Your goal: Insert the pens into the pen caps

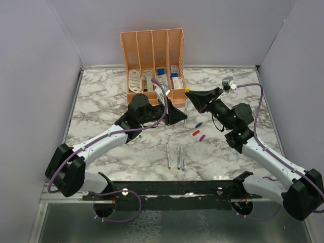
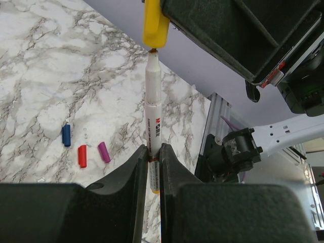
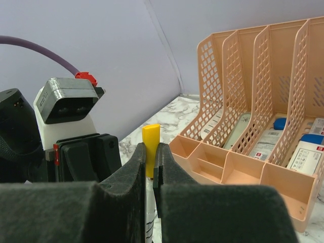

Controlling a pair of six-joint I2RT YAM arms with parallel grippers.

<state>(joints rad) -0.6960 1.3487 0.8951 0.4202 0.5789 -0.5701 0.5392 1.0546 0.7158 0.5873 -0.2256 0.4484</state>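
Observation:
My left gripper (image 2: 154,152) is shut on a grey-white pen (image 2: 153,101) near its yellow tail end. My right gripper (image 3: 150,157) is shut on the yellow pen cap (image 3: 151,144). In the left wrist view the pen's small tip sits right at the open mouth of the yellow cap (image 2: 154,23). Both grippers meet in front of the organizer, with the pen (image 1: 186,114) between them. Blue (image 1: 199,124), red (image 1: 196,132) and purple (image 1: 202,137) caps lie on the marble. Three more pens (image 1: 178,156) lie side by side nearer the arm bases.
A peach mesh organizer (image 1: 152,50) with boxed items stands at the back centre, just behind the grippers. Grey walls close the table on three sides. A black rail (image 1: 167,187) runs along the near edge.

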